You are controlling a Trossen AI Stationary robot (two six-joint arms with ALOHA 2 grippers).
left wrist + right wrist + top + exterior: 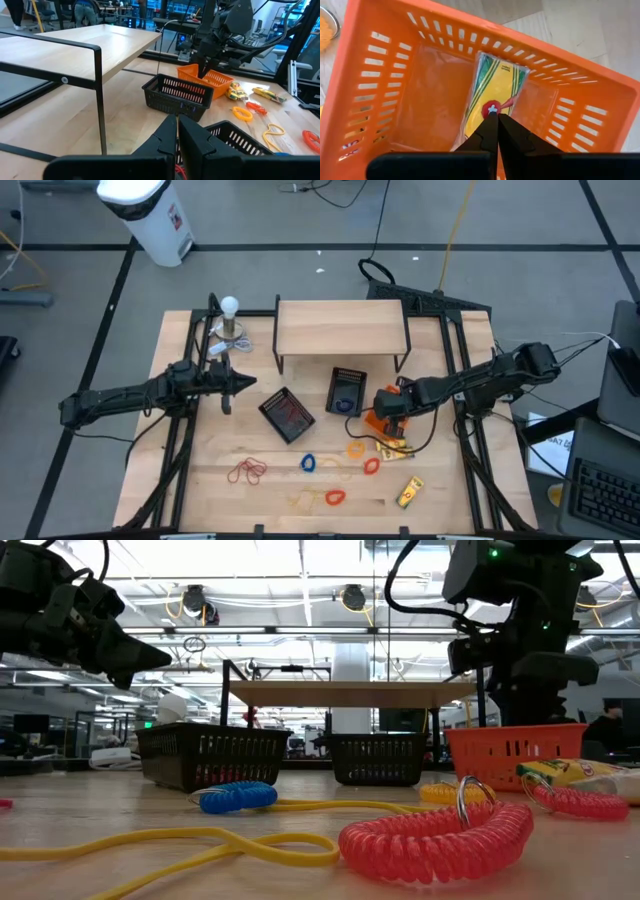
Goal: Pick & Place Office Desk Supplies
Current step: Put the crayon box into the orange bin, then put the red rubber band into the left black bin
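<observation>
Yellow packets and coiled loops, the desk supplies, lie scattered over the front half of the wooden table (200, 490). One yellow packet (492, 95) lies flat on the floor of the orange tray (380, 75), and the right gripper (494, 116) hangs just above it with its two fingers pressed together at the tips and nothing caught between them; whether the tips touch the packet cannot be told. In the high view the right gripper (385, 408) sits over the orange tray (374, 421), just right of the upright black mesh tray (347, 391). Another yellow packet (410, 493) lies near the table's front right, and two more (393, 445) rest just in front of the orange tray.

An orange loop and (372, 465) a red loop lie near those packets, a blue loop (308, 463) sits towards the middle, a red loop (335, 498) lies nearer the front edge, and a tangle of thin red bands (247, 471) lies to the left. A tilted black mesh tray (287, 414) holds red bands.

The left gripper (232, 383) hovers over the left part of the table, its fingers closed and empty, beside the white ball on its stand (230, 308). A wooden shelf (340, 327) spans the back.
</observation>
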